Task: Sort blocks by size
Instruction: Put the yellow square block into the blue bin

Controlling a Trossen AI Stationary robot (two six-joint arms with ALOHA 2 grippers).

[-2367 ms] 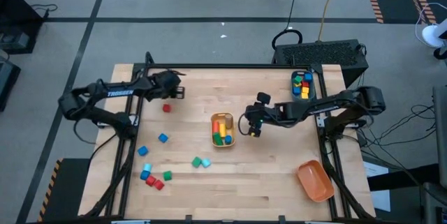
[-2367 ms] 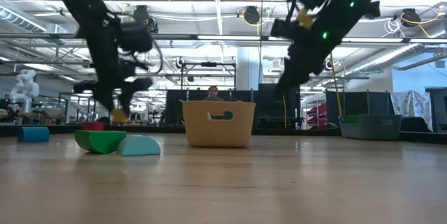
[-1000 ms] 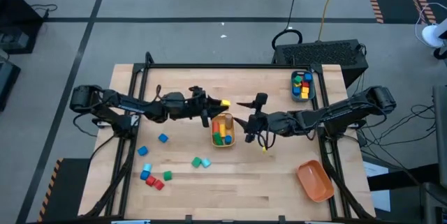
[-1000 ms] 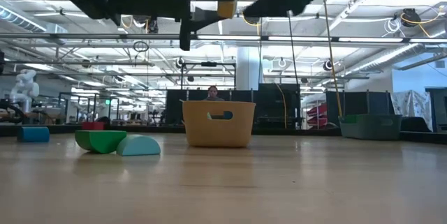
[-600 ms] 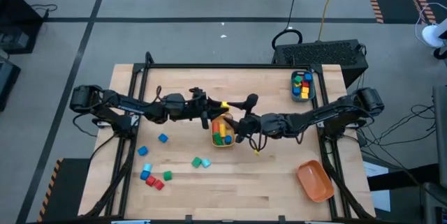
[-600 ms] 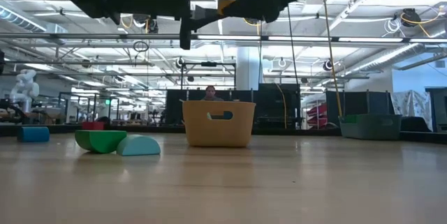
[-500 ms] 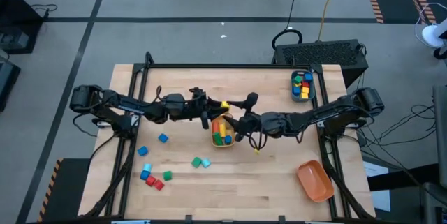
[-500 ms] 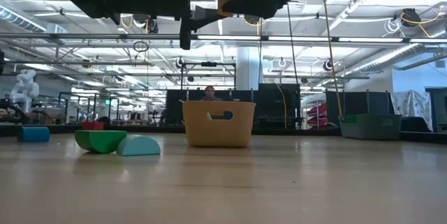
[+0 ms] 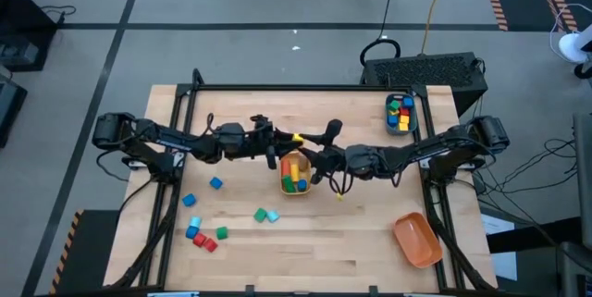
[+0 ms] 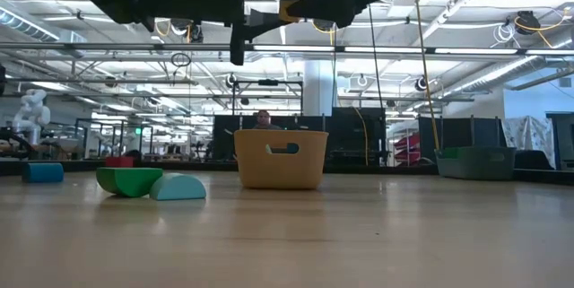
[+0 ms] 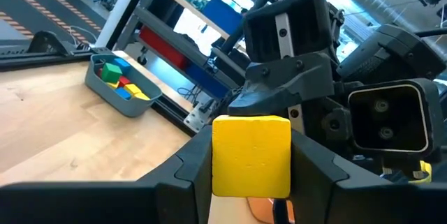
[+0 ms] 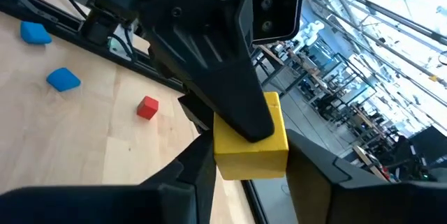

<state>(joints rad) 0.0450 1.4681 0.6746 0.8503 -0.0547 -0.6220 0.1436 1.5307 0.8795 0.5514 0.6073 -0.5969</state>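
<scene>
**benchwatcher:** So the two arms are meeting in mid-air above the yellow bin [image 9: 295, 173], in the middle of the worktop [image 9: 370, 232]. A second back the right gripper [image 9: 310, 152] was hanging further out with its jaws spread wide. Now it's sitting right up against the left gripper [image 9: 289, 139], and its jaws are closing onto the yellow block [image 11: 251, 156]. The left jaws are staying clamped on that same block, no change there. Both wrist views are showing one yellow cube pinched from two sides.

**gripgeek:** Handover then. I'm guessing the right arm is taking it because the grey bin [image 9: 400, 114] with the mixed blocks is sitting at the far right corner, well out of the left arm's reach. Left still has to let go though, so nothing is sorted yet for this one.

**benchwatcher:** Right, and the block is hanging well above the worktop, not touching anything but the jaws. If left releases before right has a firm hold, it's dropping into or beside the yellow bin.

**gripgeek:** What else is lying around?

**benchwatcher:** Loose blocks [image 9: 205, 234] are waiting near the front left: a couple of blue ones, two green and cyan ones together, a small red and green cluster. The orange bin [image 9: 416, 239] is sitting at the front right. Nothing is blocking the path toward the grey bin that I can see, apart from the arms crowding each other.
</scene>
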